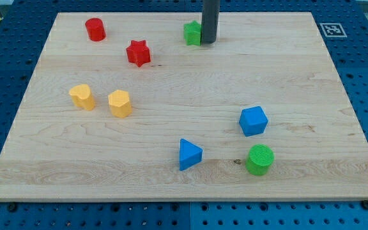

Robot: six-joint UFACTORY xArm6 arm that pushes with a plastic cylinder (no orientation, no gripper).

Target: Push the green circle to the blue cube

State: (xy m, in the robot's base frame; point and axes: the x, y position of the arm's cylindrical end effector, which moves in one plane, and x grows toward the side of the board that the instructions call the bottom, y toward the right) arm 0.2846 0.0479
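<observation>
The green circle (260, 159) lies near the view's bottom right on the wooden board (184, 185). The blue cube (253, 121) sits just above it and slightly to its left, a small gap between them. My tip (209, 42) is far off at the view's top centre, touching the right side of a green star-shaped block (192, 32). The rod comes down from the top edge of the view.
A blue triangle (189, 154) lies left of the green circle. A red star (138, 53) and a red cylinder (95, 29) are at the top left. Two yellow blocks (82, 96) (119, 103) sit at the left.
</observation>
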